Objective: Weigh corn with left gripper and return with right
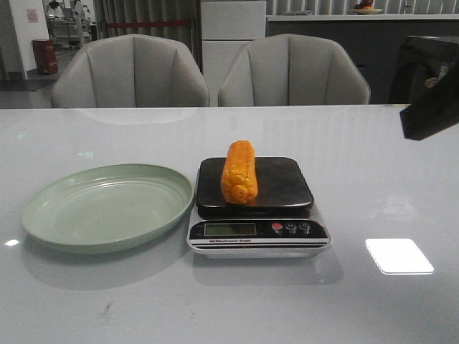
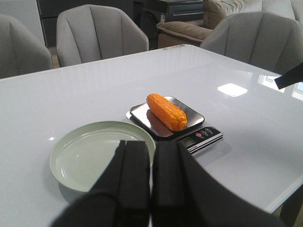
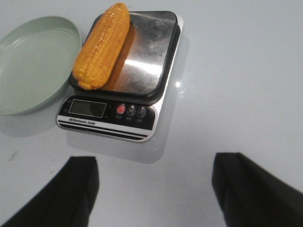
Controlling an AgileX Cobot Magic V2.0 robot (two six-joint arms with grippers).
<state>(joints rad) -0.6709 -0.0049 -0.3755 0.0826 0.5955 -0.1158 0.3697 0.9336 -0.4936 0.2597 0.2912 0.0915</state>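
Note:
The orange-yellow corn [image 1: 239,172] lies lengthwise on the left part of the scale's dark platform [image 1: 287,183]. It also shows in the left wrist view [image 2: 166,111] and the right wrist view [image 3: 102,45]. My left gripper [image 2: 151,146] is shut and empty, held back above the near side of the green plate [image 2: 80,158], well away from the corn. My right gripper [image 3: 154,163] is open wide and empty, above bare table on the display side of the scale [image 3: 106,113]. A black part of the right arm [image 1: 430,107] shows at the right edge of the front view.
The empty green plate [image 1: 107,208] lies just left of the scale [image 1: 258,233], almost touching it. Two grey chairs [image 1: 129,72] stand behind the table's far edge. A bright light reflection [image 1: 399,256] lies on the table to the right.

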